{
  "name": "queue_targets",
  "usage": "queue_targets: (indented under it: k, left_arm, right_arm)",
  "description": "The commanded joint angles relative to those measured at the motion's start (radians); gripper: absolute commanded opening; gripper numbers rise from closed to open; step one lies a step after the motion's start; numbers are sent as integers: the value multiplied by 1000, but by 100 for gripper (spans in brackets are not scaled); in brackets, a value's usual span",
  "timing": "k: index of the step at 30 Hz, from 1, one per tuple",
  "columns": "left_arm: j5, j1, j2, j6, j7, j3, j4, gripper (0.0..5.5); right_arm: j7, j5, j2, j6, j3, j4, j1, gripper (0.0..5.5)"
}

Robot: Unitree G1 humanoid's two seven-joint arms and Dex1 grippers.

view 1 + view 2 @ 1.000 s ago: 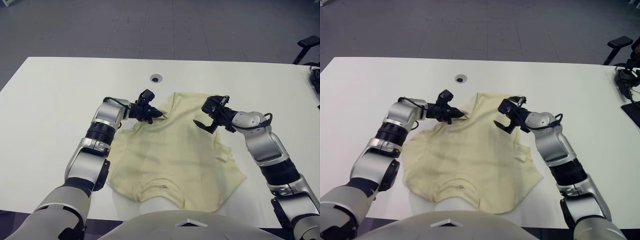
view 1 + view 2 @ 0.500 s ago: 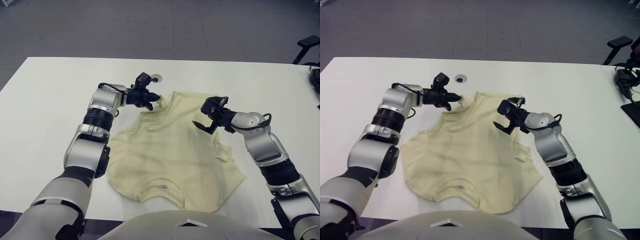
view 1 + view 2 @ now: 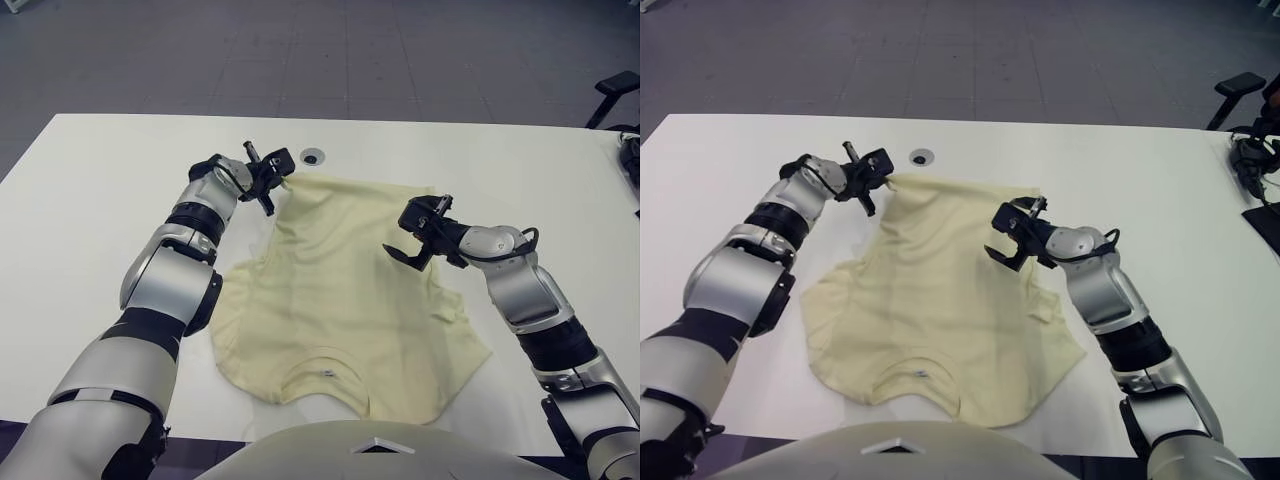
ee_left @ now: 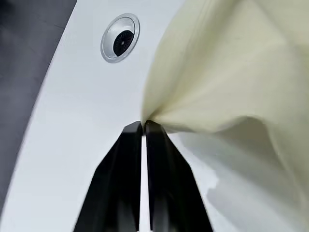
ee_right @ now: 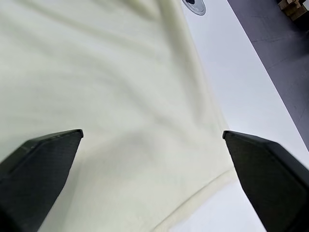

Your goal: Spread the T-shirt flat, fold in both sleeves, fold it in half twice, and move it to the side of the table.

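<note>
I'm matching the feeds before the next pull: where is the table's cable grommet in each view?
Left eye view: cable grommet on the far table, just beyond the left gripper.
Right eye view: cable grommet beyond the T-shirt's pinched corner.
Left wrist view: cable grommet on bare table past the shut fingertips.
Right wrist view: cable grommet past the T-shirt's far edge.
Shared landmark: the T-shirt's far edge.

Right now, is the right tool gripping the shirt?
No, the right tool is wide open over the shirt, pinching nothing.
</note>
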Motion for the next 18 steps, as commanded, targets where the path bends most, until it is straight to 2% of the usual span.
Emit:
queue_targets:
  k: [1, 5, 9, 12, 18]
  left_arm:
    - [116, -48, 32, -109, 232, -54, 37, 92]
    - [204, -71, 77, -177, 370, -96, 52, 161]
    - [73, -23, 125, -244, 134, 12, -12, 234]
    - [-30, 73, 184, -209, 53, 104, -183, 287]
    - [-108, 320, 245, 75, 19, 235, -696, 401]
  right_arm:
    - [-4, -2, 12, 2, 2, -4, -18, 540]
    - [-2, 3, 12, 11, -5, -20, -8, 540]
    - [-8, -1, -10, -6, -30, 32, -31, 540]
    - [0, -16, -11, -62, -8, 160, -89, 540]
    - [37, -57, 31, -217, 60, 558, -262, 540]
